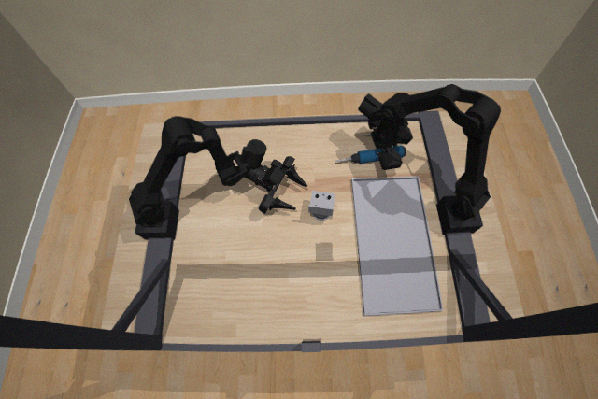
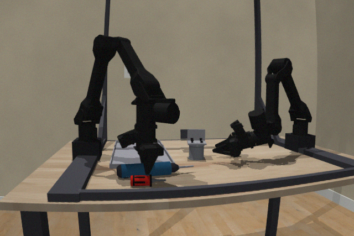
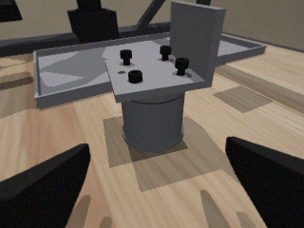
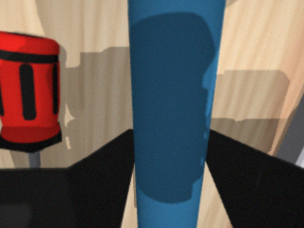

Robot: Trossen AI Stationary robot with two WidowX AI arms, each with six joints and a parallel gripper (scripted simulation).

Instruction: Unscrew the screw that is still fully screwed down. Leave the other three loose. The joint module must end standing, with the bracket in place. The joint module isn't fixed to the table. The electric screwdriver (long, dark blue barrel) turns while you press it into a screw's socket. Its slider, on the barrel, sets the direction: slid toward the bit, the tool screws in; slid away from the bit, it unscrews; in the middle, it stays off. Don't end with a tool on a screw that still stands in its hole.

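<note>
Seen from above, left to right, the left gripper (image 1: 301,197) (image 2: 214,148) (image 3: 158,147) comes first, two tapering matte-black fingers spread wide with only air between them, pointing at the joint module (image 1: 319,215) (image 2: 196,152) (image 3: 153,121). That is one smooth grey cylinder, standing upright near the fingertips on the pale, streaky-grained wooden table (image 1: 241,240) (image 2: 228,176) (image 3: 95,190) (image 4: 100,28). One light-grey L-shaped bracket (image 1: 321,199) (image 2: 196,135) (image 3: 197,43) lies across its top, plate flat, flange upright. Four black round-headed screws sit in the plate: three stand raised on their shanks, and one low-seated screw (image 3: 135,76) has its head against the plate, beside one small hole. Farther right are one shallow, rectangular grey tray (image 1: 358,245) (image 2: 125,157) (image 3: 43,101) with a thin raised rim and, near its end, one electric screwdriver (image 1: 369,156) (image 2: 161,168) (image 4: 171,109), a long round blue barrel with dark nose and slim metal bit, lying level. The right gripper (image 1: 383,155) (image 2: 147,172) (image 4: 168,135) pinches that barrel from both sides. Just beside it lies one stubby red screwdriver (image 2: 140,180) (image 4: 30,90) with black grooves. The slider can't be made out.
</note>
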